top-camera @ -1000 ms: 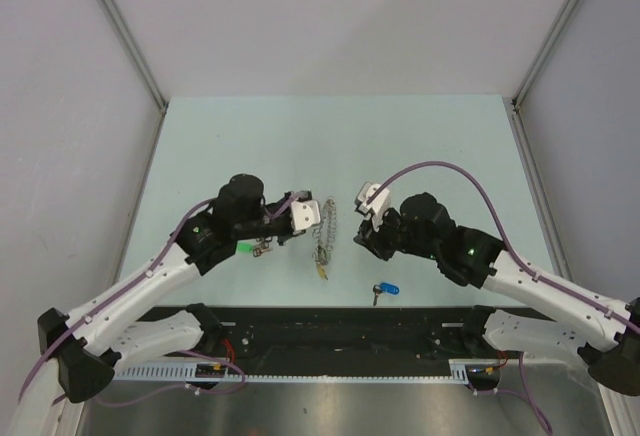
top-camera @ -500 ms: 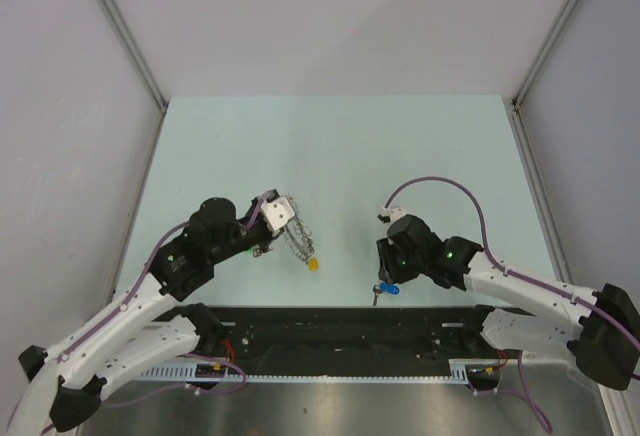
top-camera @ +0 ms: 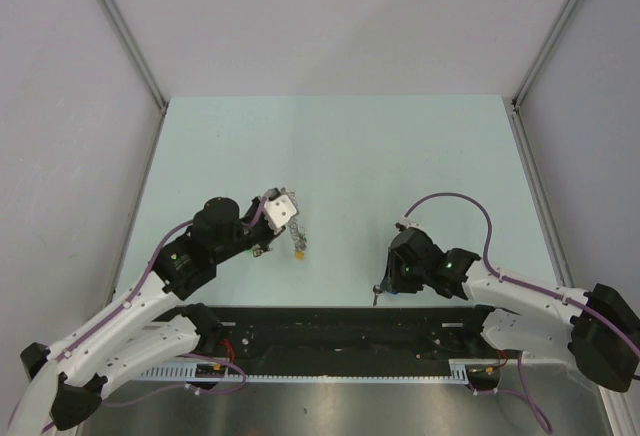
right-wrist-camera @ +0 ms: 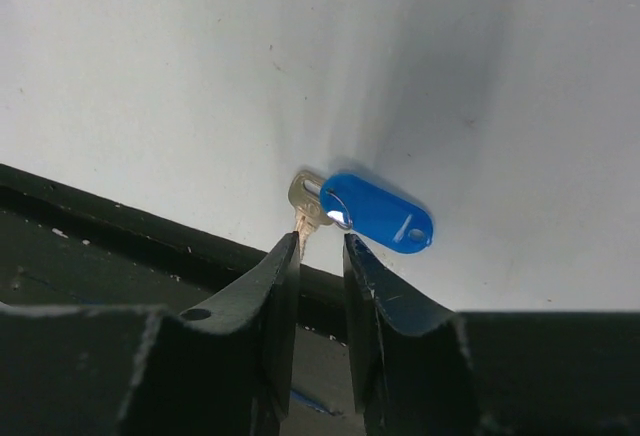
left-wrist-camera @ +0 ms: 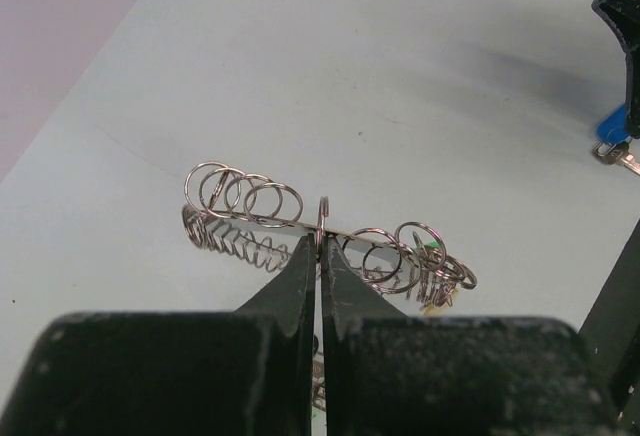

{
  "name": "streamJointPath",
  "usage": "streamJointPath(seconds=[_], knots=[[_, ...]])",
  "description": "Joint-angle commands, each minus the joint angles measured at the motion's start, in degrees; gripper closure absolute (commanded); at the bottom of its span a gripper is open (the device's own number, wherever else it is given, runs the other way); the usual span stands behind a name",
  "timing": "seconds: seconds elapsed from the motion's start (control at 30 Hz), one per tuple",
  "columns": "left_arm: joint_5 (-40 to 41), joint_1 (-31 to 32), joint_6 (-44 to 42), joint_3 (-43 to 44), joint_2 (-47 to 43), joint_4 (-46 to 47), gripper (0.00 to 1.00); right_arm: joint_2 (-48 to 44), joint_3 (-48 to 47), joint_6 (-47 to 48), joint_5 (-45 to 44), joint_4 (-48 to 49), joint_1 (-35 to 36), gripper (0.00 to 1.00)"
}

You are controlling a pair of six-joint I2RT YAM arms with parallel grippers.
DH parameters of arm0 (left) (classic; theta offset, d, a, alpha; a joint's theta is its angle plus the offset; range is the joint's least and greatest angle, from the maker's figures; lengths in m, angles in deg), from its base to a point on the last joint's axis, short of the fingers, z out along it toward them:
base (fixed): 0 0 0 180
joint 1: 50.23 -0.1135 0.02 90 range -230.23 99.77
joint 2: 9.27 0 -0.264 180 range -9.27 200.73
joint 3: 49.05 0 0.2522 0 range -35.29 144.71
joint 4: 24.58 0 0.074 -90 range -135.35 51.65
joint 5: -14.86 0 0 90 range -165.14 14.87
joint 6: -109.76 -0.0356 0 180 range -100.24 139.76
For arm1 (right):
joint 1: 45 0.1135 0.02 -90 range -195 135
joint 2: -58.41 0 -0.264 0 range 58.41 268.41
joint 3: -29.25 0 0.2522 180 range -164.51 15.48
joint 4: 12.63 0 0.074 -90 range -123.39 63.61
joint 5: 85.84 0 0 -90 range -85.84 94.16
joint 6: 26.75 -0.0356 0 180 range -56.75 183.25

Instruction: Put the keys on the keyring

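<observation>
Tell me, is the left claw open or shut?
Shut: the left claw pinches the keyring wire, fingers pressed together with no gap.

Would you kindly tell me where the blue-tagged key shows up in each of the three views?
Top external: blue-tagged key near edge, right of centre, mostly hidden.
Left wrist: far right edge.
Right wrist: centre.
Shared landmark: right pincer at the key.

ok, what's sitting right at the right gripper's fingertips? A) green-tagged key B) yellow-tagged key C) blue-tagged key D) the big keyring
C: the right wrist view shows the blue-tagged key lying on the table just ahead of the right gripper, its metal end nearest the tips.
</observation>
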Motion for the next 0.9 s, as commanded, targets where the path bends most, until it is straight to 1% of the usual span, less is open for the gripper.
streamJointPath(seconds=[0.0, 0.2, 0.4, 0.5, 0.63, 0.87], knots=[[0.4, -0.4, -0.2, 0.2, -0.4, 2.7, 1.00, 1.8, 0.1, -2.9, -1.5, 3.3, 0.3, 0.72], [0.0, -0.6, -0.1, 0.2, -0.1, 2.7, 1.00, 3.7, 0.1, -3.2, -3.4, 3.3, 0.9, 0.75], [-0.5, -0.7, 0.0, 0.3, -0.1, 2.7, 1.00, 1.6, 0.1, -3.7, -6.2, 0.3, 1.2, 0.75], [-0.5, -0.7, -0.1, 0.3, 0.0, 2.5, 1.00, 2.0, 0.1, -3.1, -5.9, 0.5, 1.1, 0.75], [-0.4, -0.8, 0.0, 0.3, -0.1, 2.4, 1.00, 3.9, 0.0, -2.7, -4.6, 2.7, 1.2, 0.79], [-0.4, -0.8, 0.0, 0.3, -0.6, 2.3, 1.00, 5.7, 0.1, -2.9, -4.5, 2.5, 1.7, 0.79]])
